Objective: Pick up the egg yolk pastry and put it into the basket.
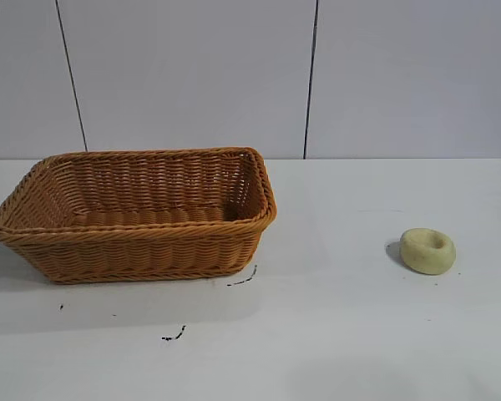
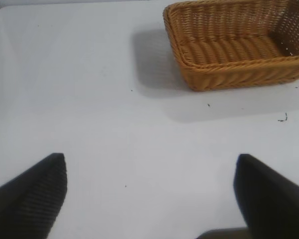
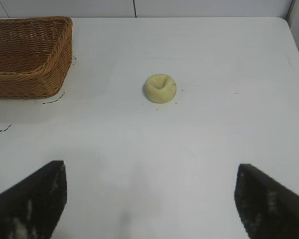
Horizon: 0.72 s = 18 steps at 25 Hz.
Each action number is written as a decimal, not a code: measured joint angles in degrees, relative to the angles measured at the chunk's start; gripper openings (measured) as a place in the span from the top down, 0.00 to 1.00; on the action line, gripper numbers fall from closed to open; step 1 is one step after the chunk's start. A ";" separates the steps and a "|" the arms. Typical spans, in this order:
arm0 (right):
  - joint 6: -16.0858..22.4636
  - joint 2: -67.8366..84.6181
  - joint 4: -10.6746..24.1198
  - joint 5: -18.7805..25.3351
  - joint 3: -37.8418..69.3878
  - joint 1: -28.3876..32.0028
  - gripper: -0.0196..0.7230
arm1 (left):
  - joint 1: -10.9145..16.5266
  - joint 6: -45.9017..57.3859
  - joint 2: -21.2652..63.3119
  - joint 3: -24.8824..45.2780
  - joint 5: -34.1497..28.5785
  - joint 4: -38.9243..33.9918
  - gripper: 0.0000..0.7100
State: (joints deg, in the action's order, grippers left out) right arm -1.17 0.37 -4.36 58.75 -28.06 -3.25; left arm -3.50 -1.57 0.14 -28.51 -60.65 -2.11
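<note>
While neither arm shows from outside, the egg yolk pastry sits on the table, well right of the basket. Left gripper spread wide, empty. Right gripper likewise, above bare tabletop short of the pastry.

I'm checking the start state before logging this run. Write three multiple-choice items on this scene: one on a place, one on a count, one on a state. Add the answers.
1. Where is the egg yolk pastry?
A. in the basket
B. on the table, apart from the basket
C. in a gripper

2. How many pastries show?
A. one
B. two
C. three

3. How stands the right gripper?
A. shut on the pastry
B. open, holding nothing
C. shut on the rim

Answers: B, bare table lies between them; A, only one shows; B, its fingers are spread wide.
</note>
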 joint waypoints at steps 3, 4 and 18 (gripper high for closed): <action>0.00 0.00 -0.25 0.00 0.00 0.00 0.09 | 0.00 0.00 0.00 0.00 0.00 0.00 0.02; 0.00 0.00 -0.25 0.00 0.00 0.00 0.09 | 0.00 0.00 0.00 0.00 0.00 0.00 0.02; 0.01 -15.98 -0.43 0.09 -6.23 0.00 0.05 | 0.00 0.00 0.00 0.00 0.00 0.00 0.02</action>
State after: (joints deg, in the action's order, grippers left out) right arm -1.16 -15.61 -4.79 58.84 -34.30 -3.25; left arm -3.50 -1.57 0.14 -28.51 -60.65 -2.11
